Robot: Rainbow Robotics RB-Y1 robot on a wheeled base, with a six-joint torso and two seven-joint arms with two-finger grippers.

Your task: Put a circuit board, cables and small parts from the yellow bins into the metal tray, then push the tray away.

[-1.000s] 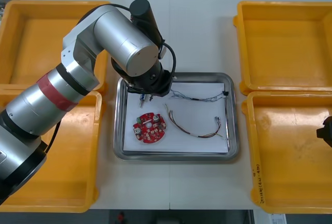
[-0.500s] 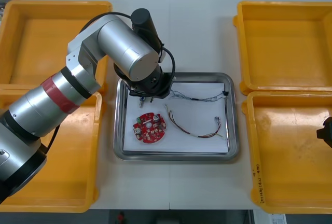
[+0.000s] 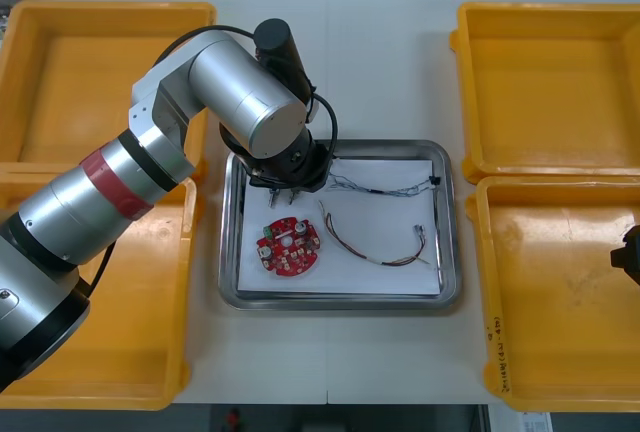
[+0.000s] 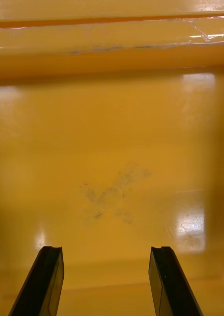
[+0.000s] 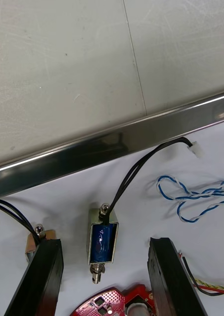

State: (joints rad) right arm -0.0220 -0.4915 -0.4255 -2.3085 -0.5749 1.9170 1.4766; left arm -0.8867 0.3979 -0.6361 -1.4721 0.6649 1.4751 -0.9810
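Tabletop: light and seen steeply from above.
Bins: yellow, two along the tabletop's left edge and two along its right edge.
Tray: metal, white inside, at the middle of the tabletop between the bins.
Board: round and red, lying in the tray toward its near left corner.
Cables: a blue and white cable lies along the tray's far side; a red and yellow cable curves nearer the tray's middle.
Parts: a blue-bodied part with a black cable lies on the white floor just inside the tray's far rim. A second part lies just beside it.
Left claw: released, over the tray's far left corner. Its fingers stand either side of the blue-bodied part, apart from it.
Right claw: released and holding nothing, over the floor of a bin at the tabletop's right edge.
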